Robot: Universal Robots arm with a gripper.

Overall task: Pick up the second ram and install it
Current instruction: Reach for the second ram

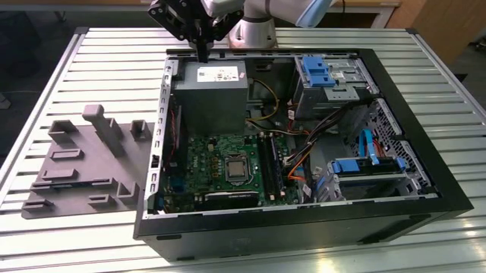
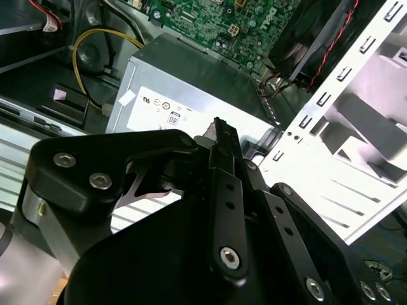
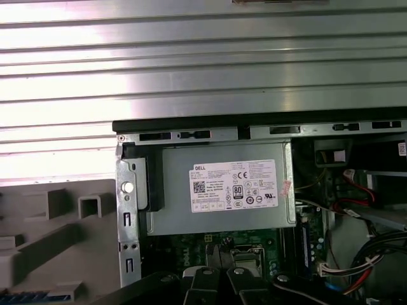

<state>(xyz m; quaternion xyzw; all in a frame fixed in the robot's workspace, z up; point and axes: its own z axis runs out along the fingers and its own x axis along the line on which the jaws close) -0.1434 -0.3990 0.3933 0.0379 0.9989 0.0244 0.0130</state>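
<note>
My gripper (image 1: 202,56) hangs over the far edge of the open computer case (image 1: 425,187), just above the grey power supply (image 1: 209,94). Its black fingers (image 2: 219,130) are pressed together with nothing between them, so it is shut and empty; its tips (image 3: 219,246) also show in the first wrist view. A thin blue strip (image 3: 28,296) lies on the grey moulded tray (image 3: 38,216); it looks like the second ram, mostly cut off. The green motherboard (image 1: 216,159) carries dark memory slots (image 1: 270,165) beside the processor socket.
The grey tray (image 1: 83,165) with raised blocks stands on the slatted table (image 1: 114,51) at the exterior view's left of the case. Blue drive cages (image 1: 319,71) and loose cables (image 1: 300,162) crowd the case's other side. A fan (image 2: 318,38) sits by the case wall.
</note>
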